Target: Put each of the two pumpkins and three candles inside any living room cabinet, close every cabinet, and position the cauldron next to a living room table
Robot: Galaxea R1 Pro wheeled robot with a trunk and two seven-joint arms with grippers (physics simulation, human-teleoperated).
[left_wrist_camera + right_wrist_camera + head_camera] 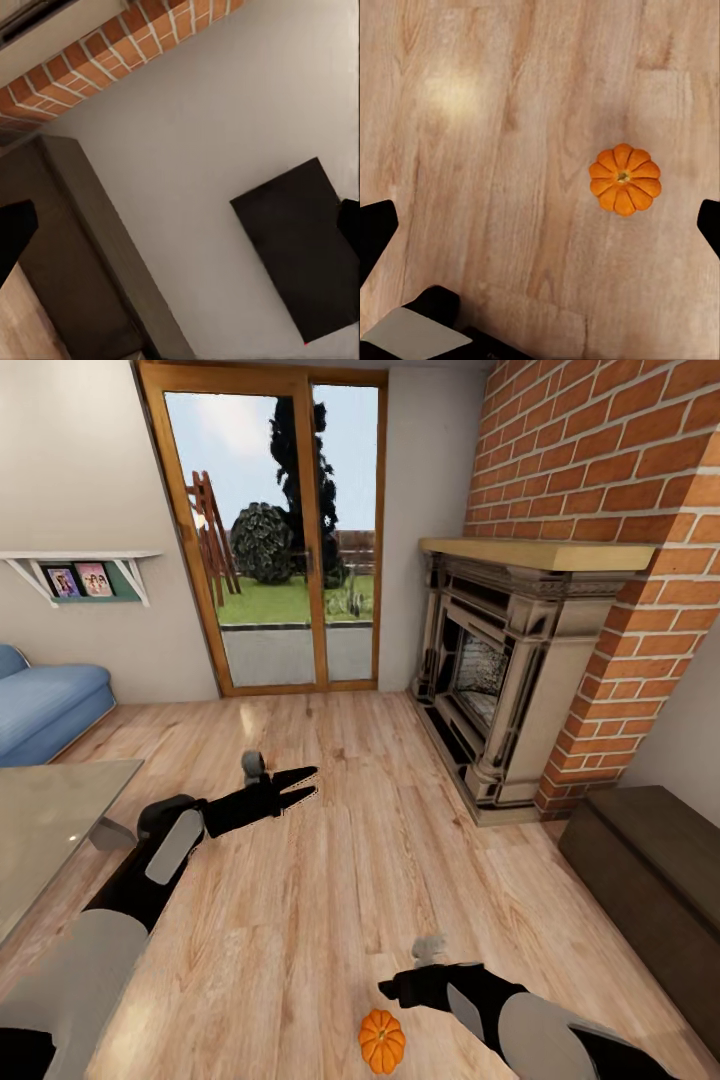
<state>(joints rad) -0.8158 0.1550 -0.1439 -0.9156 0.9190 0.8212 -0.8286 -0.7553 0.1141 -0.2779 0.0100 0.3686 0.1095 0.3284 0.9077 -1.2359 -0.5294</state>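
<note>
Head view: we see a small orange pumpkin [382, 1041] lying on the wooden floor [330, 840], just beside the right pincer [385, 988] and well apart from the dark-brown cabinet [650, 870], which stands against the wall beside the brick fireplace [500, 680]. In the right wrist view the pumpkin [624, 178] sits between the spread fingertips [375, 232], untouched. The left pincer [305, 780] hangs over the floor near the glass-topped bench [50, 820], its fingers likewise spread.
</note>
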